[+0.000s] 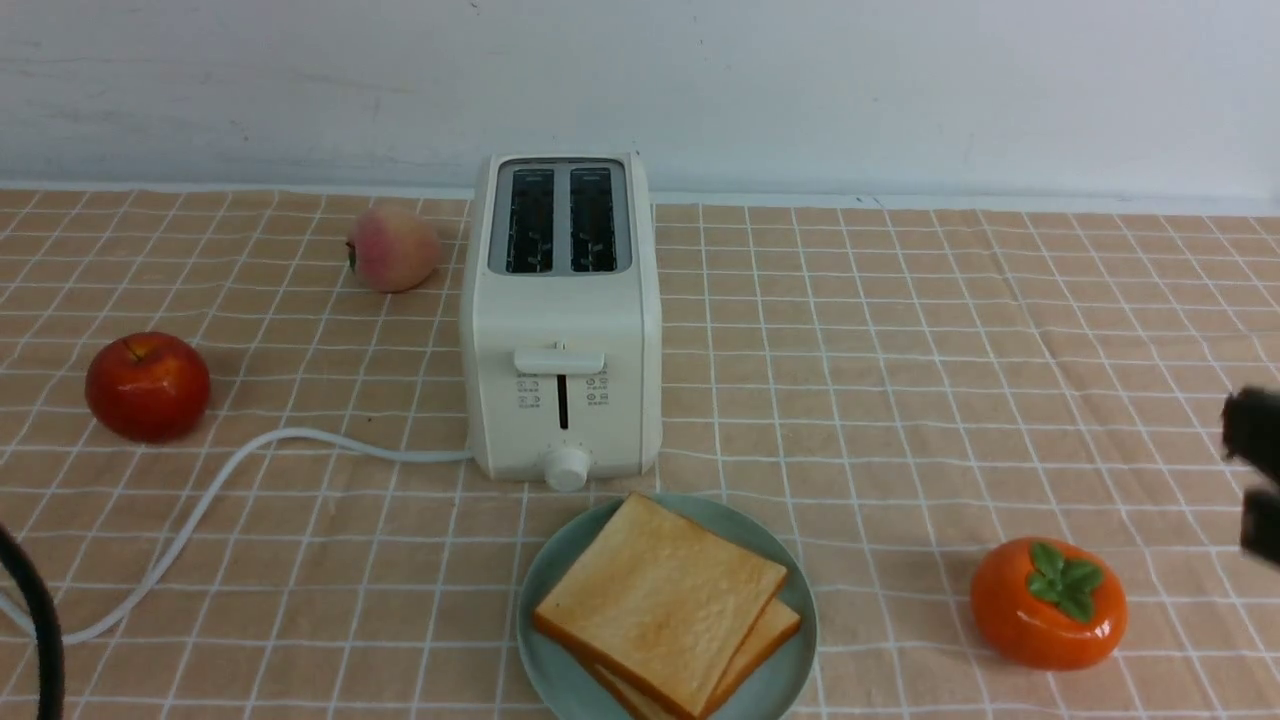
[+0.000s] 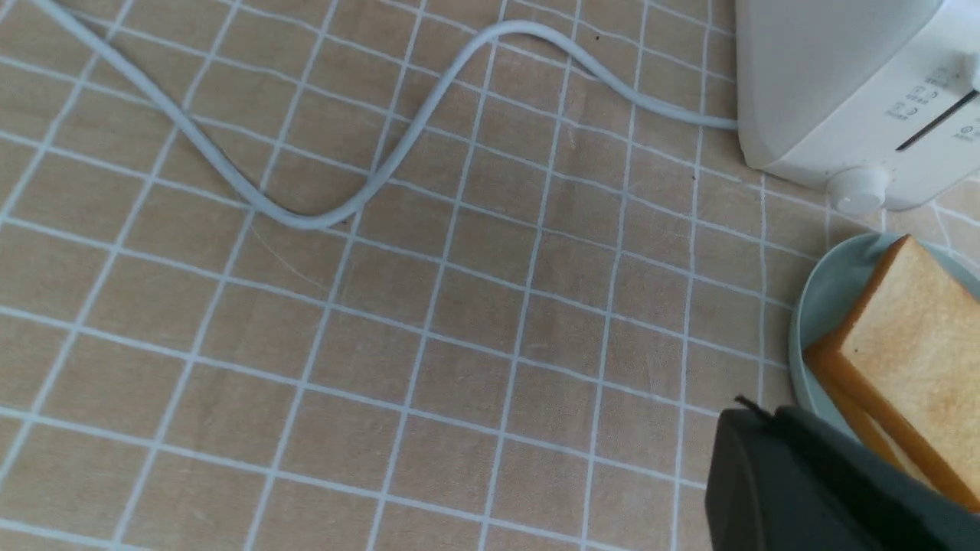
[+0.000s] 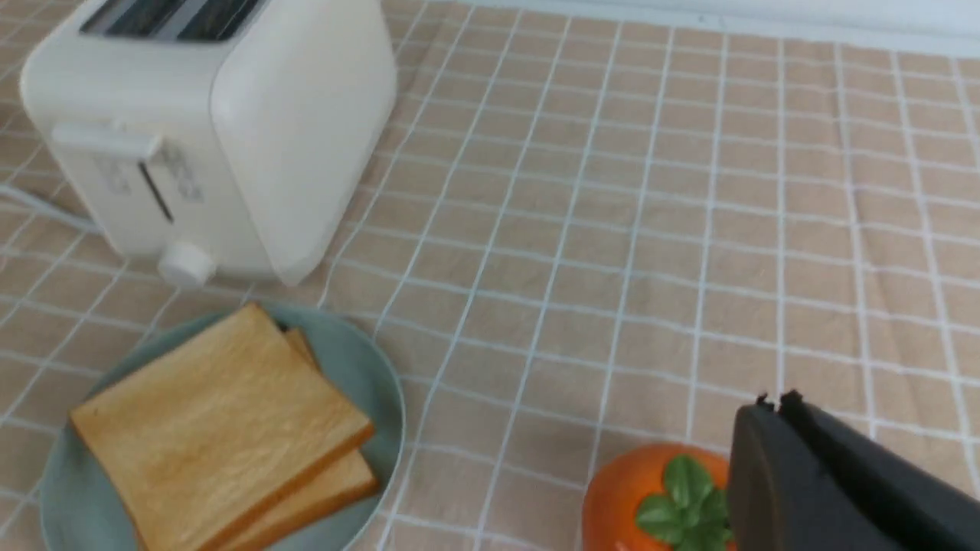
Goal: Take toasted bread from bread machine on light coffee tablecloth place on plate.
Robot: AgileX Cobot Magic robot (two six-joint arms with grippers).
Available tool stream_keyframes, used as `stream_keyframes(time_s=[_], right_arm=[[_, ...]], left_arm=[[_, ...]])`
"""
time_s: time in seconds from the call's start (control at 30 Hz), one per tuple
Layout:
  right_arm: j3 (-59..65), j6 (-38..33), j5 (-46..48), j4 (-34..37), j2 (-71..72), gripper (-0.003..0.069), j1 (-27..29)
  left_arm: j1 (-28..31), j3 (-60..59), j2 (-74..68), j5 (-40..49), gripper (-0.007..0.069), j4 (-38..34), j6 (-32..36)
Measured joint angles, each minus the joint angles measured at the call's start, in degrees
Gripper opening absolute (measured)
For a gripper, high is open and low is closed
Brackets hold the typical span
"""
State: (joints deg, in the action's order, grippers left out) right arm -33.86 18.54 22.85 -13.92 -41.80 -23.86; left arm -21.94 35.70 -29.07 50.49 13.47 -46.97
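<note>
The cream-white bread machine stands mid-table on the tan grid tablecloth, and both its slots look empty. Two slices of toasted bread lie stacked on the mint-teal plate just in front of it. My right gripper is at the right edge, above the persimmon. In the right wrist view it is shut and empty, well clear of the toast and plate. My left gripper is shut and empty beside the plate and toast. It does not show in the front view.
A red apple sits at the left and a peach behind the toaster's left side. An orange persimmon sits front right. The white cord snakes to the front left. A white wall closes the back.
</note>
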Motion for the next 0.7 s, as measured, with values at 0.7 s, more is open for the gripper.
stream_keyframes(time_s=[0.7], right_arm=[[23.76,-0.47,-23.4,-5.44,7.43,-0.0008,0.0]], left_arm=[[0.0,-6.05,2.18,-3.71,-0.0014,-0.31,-1.2]])
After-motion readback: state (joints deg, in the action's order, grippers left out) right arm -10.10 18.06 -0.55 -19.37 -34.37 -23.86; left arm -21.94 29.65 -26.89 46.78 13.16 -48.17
